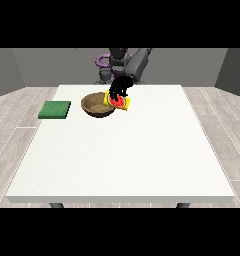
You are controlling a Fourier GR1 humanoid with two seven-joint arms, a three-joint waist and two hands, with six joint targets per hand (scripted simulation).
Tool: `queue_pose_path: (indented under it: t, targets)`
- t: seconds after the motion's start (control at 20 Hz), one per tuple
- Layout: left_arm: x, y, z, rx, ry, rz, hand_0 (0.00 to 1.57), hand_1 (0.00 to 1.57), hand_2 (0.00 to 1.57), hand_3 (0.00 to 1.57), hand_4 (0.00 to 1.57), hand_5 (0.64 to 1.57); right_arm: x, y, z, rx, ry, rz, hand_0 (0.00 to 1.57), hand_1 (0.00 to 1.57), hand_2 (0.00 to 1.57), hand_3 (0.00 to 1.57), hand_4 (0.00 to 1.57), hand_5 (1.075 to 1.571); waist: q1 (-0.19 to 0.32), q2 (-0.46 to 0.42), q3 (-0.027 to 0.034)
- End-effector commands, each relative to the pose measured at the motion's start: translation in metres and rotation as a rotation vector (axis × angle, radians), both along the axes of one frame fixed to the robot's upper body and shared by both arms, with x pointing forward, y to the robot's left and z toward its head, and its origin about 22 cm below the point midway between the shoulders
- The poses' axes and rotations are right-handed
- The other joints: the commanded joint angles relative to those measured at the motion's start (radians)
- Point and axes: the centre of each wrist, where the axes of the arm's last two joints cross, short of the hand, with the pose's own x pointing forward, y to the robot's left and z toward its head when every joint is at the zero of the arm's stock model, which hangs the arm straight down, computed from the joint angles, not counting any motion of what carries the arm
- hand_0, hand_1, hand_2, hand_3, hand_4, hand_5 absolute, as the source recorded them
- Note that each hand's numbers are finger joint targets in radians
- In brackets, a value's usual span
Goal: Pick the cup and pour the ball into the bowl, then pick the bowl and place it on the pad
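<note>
My fingers grasp the tilted cup beside the bowl; the ball could miss the rim.

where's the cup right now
In the front view the cup is tipped at the right rim of the brown bowl, held by a black hand near the table's far edge; the green pad lies further left.

Worktop: large, white, rectangular, on dark legs showing at its lower edge. Resting on it: a flat green square pad, upper left of the frame near the left edge; a brown round bowl, upper centre, well apart from the pad.
</note>
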Motion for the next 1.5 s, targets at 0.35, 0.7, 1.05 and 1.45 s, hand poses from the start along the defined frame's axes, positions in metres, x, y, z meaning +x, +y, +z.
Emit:
queue_pose_path:
  t: [0.35,0.7,1.05,1.45]
  targets:
    - [-0.004,-0.070,0.007,0.625,-0.028,-0.042,1.50,1.50,1.57,1.57,1.06,1.498,0.006,-0.024,-0.047,0.009,0.132,-0.052,0.00,0.00,0.00,0.00,0.38,1.566,0.049,-0.134,-0.0006]
    - [-0.016,-0.083,0.003,0.637,-0.016,-0.110,1.50,1.50,1.57,1.57,1.06,1.506,0.003,-0.034,-0.063,0.014,0.131,-0.106,0.00,0.00,0.00,0.00,0.38,1.565,0.113,-0.135,-0.0025]
    - [-0.003,-0.029,0.018,-0.082,0.038,0.019,1.11,1.11,1.47,1.48,0.95,1.548,-0.009,-0.033,-0.066,0.024,0.183,-0.136,0.00,0.00,0.00,0.00,0.36,1.564,0.153,-0.176,-0.0064]
    - [-0.038,0.056,-0.029,-0.525,-0.021,0.071,1.46,1.46,1.57,1.57,1.10,1.570,-0.020,-0.024,-0.032,0.002,0.040,-0.100,0.00,0.00,0.00,0.00,0.39,1.564,0.137,-0.040,-0.0106]
